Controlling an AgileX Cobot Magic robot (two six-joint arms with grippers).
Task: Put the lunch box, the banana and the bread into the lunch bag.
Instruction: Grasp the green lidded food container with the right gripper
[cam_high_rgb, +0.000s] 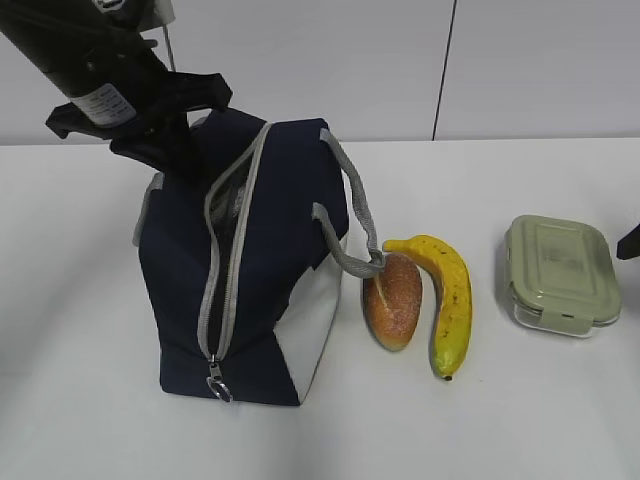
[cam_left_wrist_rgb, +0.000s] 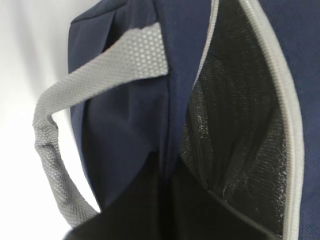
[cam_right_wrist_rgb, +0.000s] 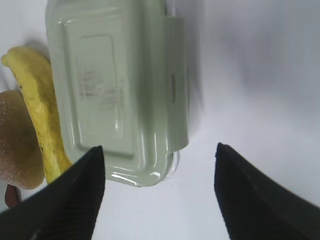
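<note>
The navy lunch bag stands at left on the white table, its zipper open along the top. My left gripper is shut on the bag's left opening edge; in the left wrist view its dark fingers pinch the navy fabric beside the foil lining. The bread and the banana lie side by side right of the bag. The lunch box sits further right. My right gripper is open and empty, just right of the lunch box.
A grey handle of the bag hangs down onto the bread's top. The zipper pull hangs at the bag's front bottom. The banana and the bread show left of the lunch box in the right wrist view.
</note>
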